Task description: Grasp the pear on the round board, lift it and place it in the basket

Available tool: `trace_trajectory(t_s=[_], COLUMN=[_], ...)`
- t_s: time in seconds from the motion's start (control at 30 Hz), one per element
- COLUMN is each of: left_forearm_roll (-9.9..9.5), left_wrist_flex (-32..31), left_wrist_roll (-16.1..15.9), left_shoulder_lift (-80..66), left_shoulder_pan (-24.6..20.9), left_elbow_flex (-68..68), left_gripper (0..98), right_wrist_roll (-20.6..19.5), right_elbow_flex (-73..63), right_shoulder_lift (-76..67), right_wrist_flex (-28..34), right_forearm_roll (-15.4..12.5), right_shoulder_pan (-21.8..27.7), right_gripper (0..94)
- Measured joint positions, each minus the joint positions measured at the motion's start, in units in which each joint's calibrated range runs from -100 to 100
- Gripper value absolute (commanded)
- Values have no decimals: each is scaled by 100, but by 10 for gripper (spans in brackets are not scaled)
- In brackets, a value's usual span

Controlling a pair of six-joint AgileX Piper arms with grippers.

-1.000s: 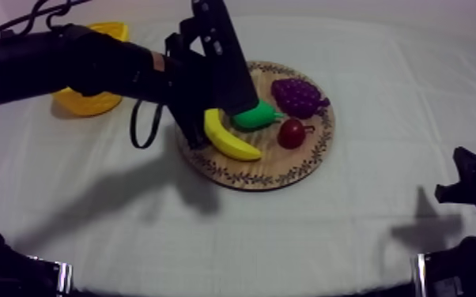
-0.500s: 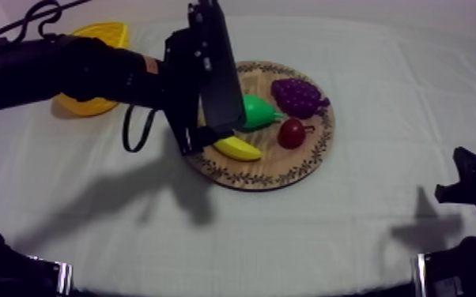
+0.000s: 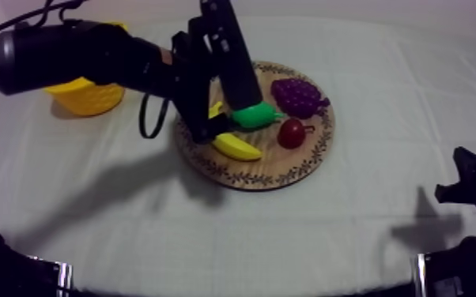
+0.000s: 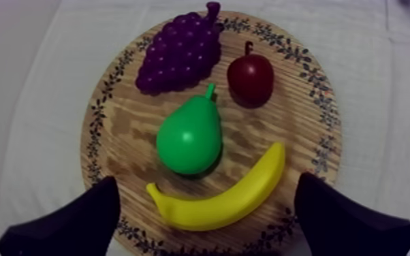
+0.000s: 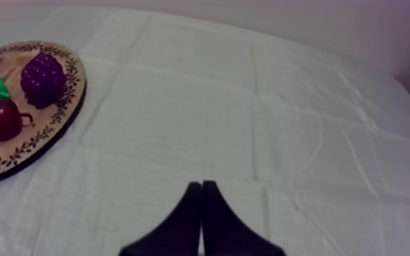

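Left gripper (image 4: 208,187): over the wooden board (image 4: 122,136), above the pear (image 4: 189,136) and the banana (image 4: 225,197); jaws released, spread wide, gripping nothing.
Pear: lies near the middle of the board, stem toward the grapes (image 4: 180,51) and the small red fruit (image 4: 250,76); the banana lies just beside its round end; jaws not touching it.
Yellow basket (image 3: 87,96): on the surface (image 5: 248,102), near the board, partly behind the left arm; contents cannot be told.
Right gripper (image 5: 201,204): low over bare cloth, well apart from the board; jaws clenched together on nothing.
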Motion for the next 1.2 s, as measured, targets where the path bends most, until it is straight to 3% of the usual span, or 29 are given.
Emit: trace_trajectory(t_s=[0.23, 0.63, 0.9, 1.2], left_forearm_roll=[-433, -803, -1040, -1259], left_wrist_flex=[763, 2240, 3580, 4841], left_wrist_roll=[527, 1146, 1542, 1903], left_shoulder_lift=[667, 2022, 3045, 3873], left_shoulder_pan=[-35, -76, -59, 24], left_elbow_flex=[-861, -2626, -3953, -5132], left_gripper=[943, 876, 849, 743], right_wrist_roll=[0, 0, 0, 0], right_elbow_flex=[0, 0, 0, 0], right_shoulder_lift=[0, 0, 0, 0], right_wrist_flex=[-7, -7, -7, -7], right_forearm_roll=[0, 0, 0, 0], right_shoulder_pan=[3, 3, 15, 15], right_gripper=[3, 3, 3, 3])
